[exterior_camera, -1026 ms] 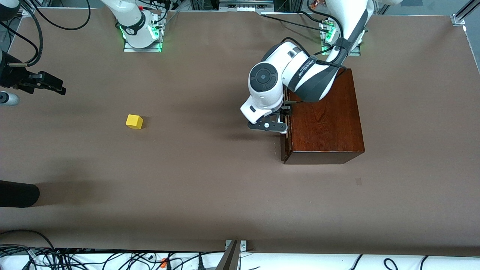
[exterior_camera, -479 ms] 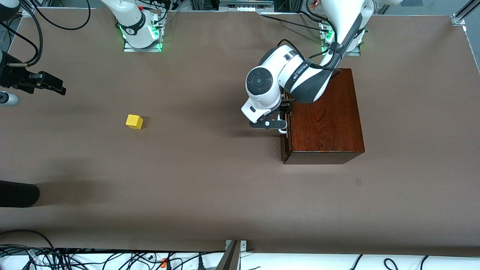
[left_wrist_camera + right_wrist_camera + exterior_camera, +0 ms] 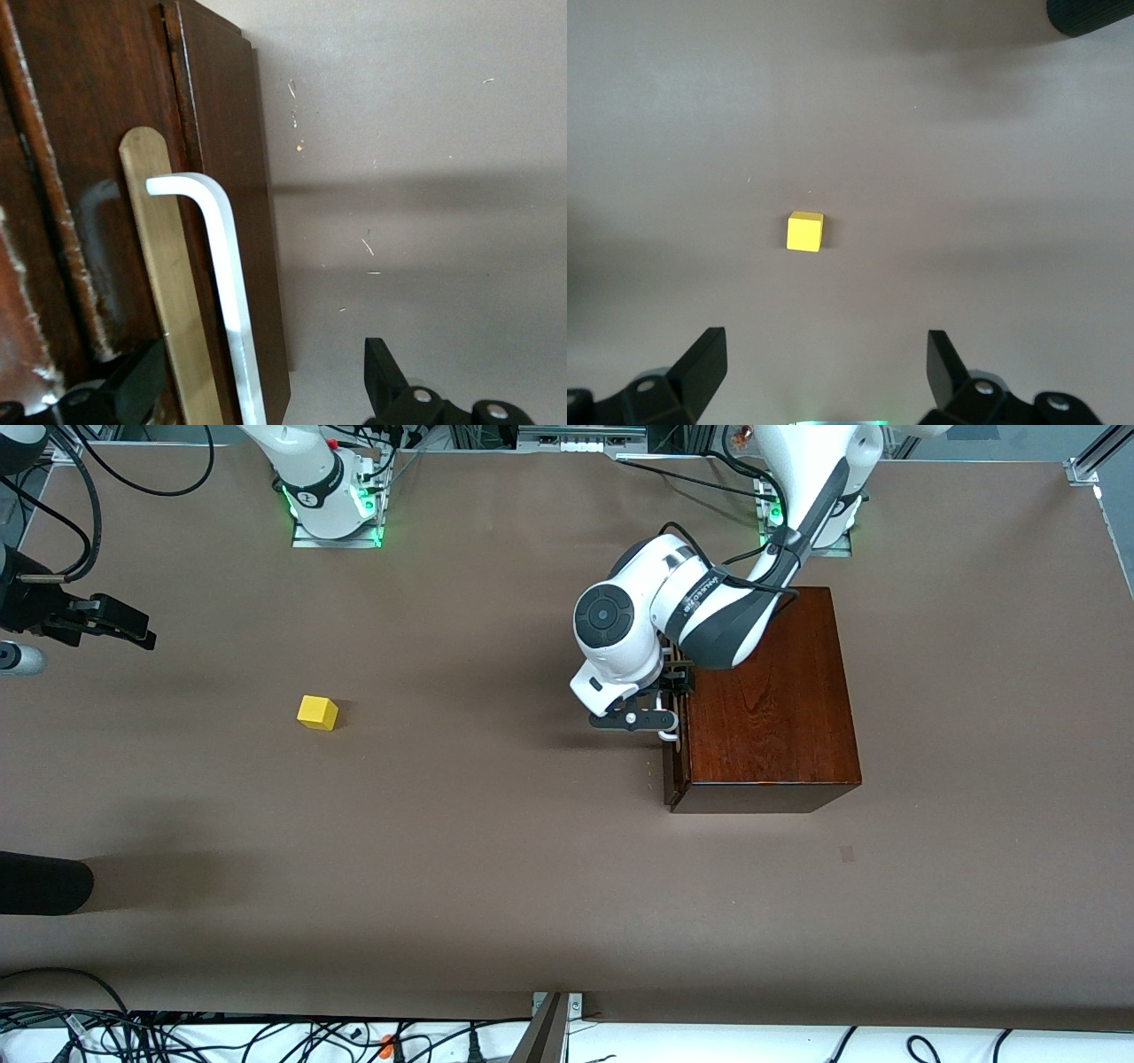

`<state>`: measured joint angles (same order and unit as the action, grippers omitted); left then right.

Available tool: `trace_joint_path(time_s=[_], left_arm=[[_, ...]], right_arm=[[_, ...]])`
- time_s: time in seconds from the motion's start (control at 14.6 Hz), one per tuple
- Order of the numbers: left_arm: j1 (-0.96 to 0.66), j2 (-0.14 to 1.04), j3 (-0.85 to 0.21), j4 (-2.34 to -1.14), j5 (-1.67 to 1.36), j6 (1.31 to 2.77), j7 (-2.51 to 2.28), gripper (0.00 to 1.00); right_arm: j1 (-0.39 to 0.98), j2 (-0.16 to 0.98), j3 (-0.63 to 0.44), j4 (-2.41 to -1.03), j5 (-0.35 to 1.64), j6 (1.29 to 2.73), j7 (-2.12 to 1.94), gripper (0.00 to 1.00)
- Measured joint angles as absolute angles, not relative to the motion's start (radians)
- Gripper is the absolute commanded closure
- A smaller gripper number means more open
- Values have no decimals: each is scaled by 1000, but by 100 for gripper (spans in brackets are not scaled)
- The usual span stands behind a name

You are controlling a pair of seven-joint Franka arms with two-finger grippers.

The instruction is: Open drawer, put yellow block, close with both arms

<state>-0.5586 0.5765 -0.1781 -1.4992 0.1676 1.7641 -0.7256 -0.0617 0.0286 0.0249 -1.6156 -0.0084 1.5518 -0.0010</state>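
The dark mahogany box [image 3: 771,700] stands near the left arm's base, and its drawer [image 3: 97,133] sits pushed in. The white bar handle [image 3: 226,283] on the drawer front runs between the fingers of my left gripper [image 3: 257,381], which is open and not touching the bar. In the front view the left gripper [image 3: 669,722] hangs right at the drawer front. The yellow block [image 3: 317,712] lies alone on the table toward the right arm's end. My right gripper [image 3: 824,363] is open and empty up in the air, with the yellow block [image 3: 804,231] in its view. The right gripper [image 3: 133,629] waits at the table's edge.
A black cylinder [image 3: 40,883] pokes in over the table edge at the right arm's end, nearer to the front camera than the block. Brown table [image 3: 496,850] stretches bare between block and box. Cables lie along the table's edge nearest the front camera.
The left arm's wrist and elbow have shifted slightly, settling the gripper closer around the handle. The right arm, the block and the box have not moved.
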Motion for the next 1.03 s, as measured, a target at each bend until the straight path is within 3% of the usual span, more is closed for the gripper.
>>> trace_joint_path(time_s=[1.03], left_arm=[[-600, 628, -178, -1501, 180, 1810, -825, 0]], right_arm=[[-62, 29, 25, -1616, -8, 1552, -1, 0]])
